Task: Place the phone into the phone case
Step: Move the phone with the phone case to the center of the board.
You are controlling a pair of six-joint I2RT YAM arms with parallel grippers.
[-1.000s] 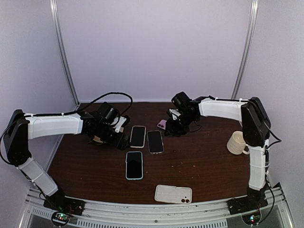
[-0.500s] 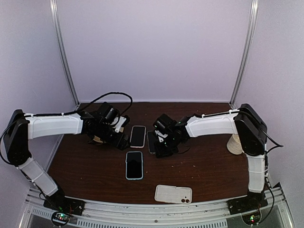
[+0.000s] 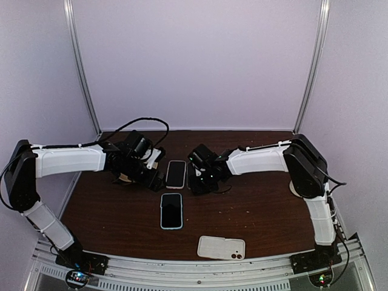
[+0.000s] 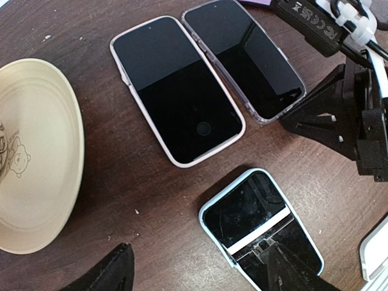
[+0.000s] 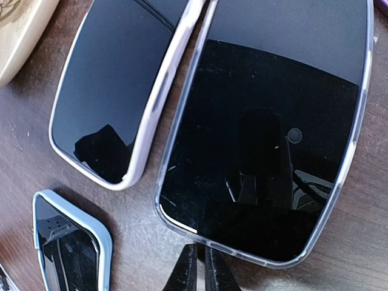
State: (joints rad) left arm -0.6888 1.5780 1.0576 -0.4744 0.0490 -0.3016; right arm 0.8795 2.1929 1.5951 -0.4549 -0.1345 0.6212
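Three phones lie at the table's middle: one in a pinkish-white case [image 3: 176,174] [image 4: 176,97] [image 5: 115,91], one in a clear case [image 4: 245,57] [image 5: 267,139], one in a light blue case [image 3: 171,210] [image 4: 260,227] [image 5: 73,248]. A white phone case [image 3: 221,247] lies back up near the front edge. My right gripper [image 3: 200,176] [image 5: 197,270] hangs over the clear-cased phone, hiding it in the top view. Its fingers are shut, tips against that phone's short edge, nothing between them. My left gripper [image 3: 136,167] [image 4: 203,276] is open, left of the phones, holding nothing.
A cream plate [image 4: 36,157] [image 5: 18,24] with a bear print lies under the left gripper, just left of the phones. In the left wrist view the right gripper's black body [image 4: 339,103] stands beside the clear-cased phone. A black cable [image 3: 145,121] loops behind the left arm.
The right arm has swung left from the back of the table to the clear-cased phone, and its fingers have closed. The left arm has stayed still.
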